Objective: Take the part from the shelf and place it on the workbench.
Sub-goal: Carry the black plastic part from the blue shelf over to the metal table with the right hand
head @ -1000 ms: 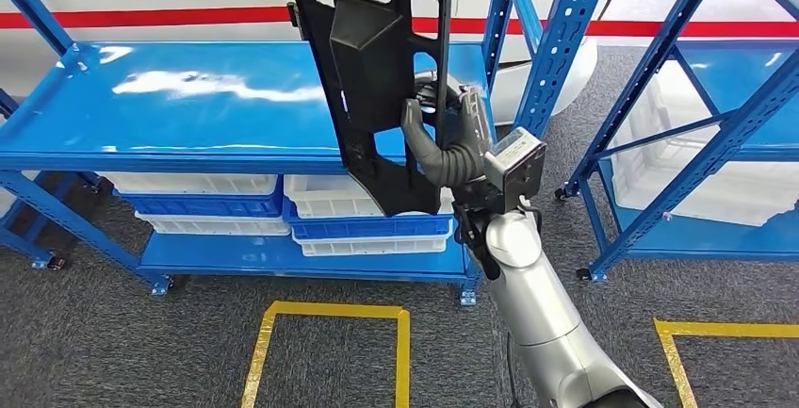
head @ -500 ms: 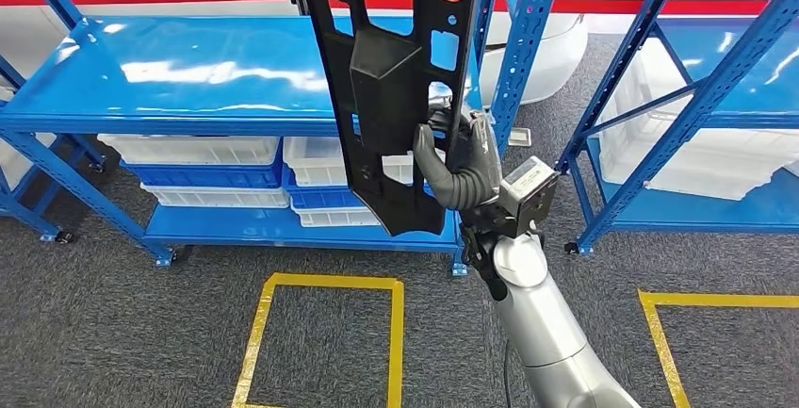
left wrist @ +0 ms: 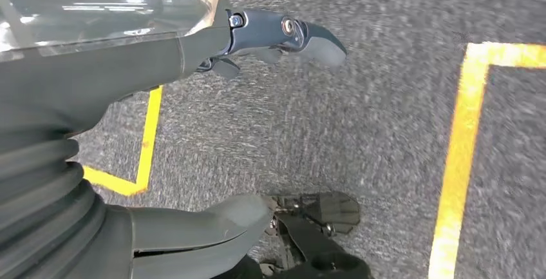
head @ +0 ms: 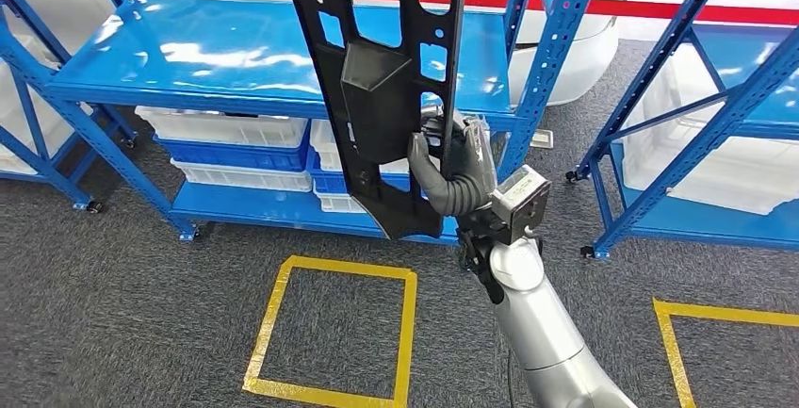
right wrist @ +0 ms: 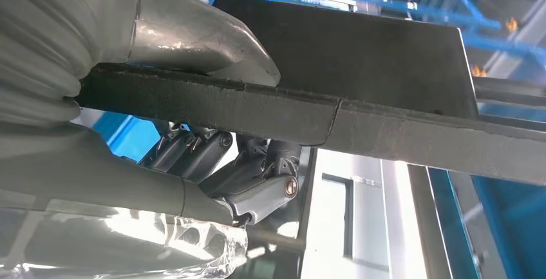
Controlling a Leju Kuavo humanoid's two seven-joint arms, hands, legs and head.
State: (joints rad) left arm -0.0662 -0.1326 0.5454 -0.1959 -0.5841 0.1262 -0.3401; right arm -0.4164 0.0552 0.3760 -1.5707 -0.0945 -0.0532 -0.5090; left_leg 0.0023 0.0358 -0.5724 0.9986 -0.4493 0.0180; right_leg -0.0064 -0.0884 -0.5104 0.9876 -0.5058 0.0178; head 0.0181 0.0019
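Right hand grips the long black perforated plastic panel by its right edge, near the lower end; most length stands above the hand. Looks stiff, light, top-heavy; a mid-length hold would steady it. Left hand hangs empty, fingers apart.

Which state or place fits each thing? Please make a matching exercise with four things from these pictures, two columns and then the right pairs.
Things:
1. part
2. left hand
3. bins
4. tape square

Places or states:
A. on the grey floor, yellow
B. under the top board of the blue shelf
C. upright, held by the right hand
D. holds nothing, above the carpet

Right pairs: 1-C, 2-D, 3-B, 4-A
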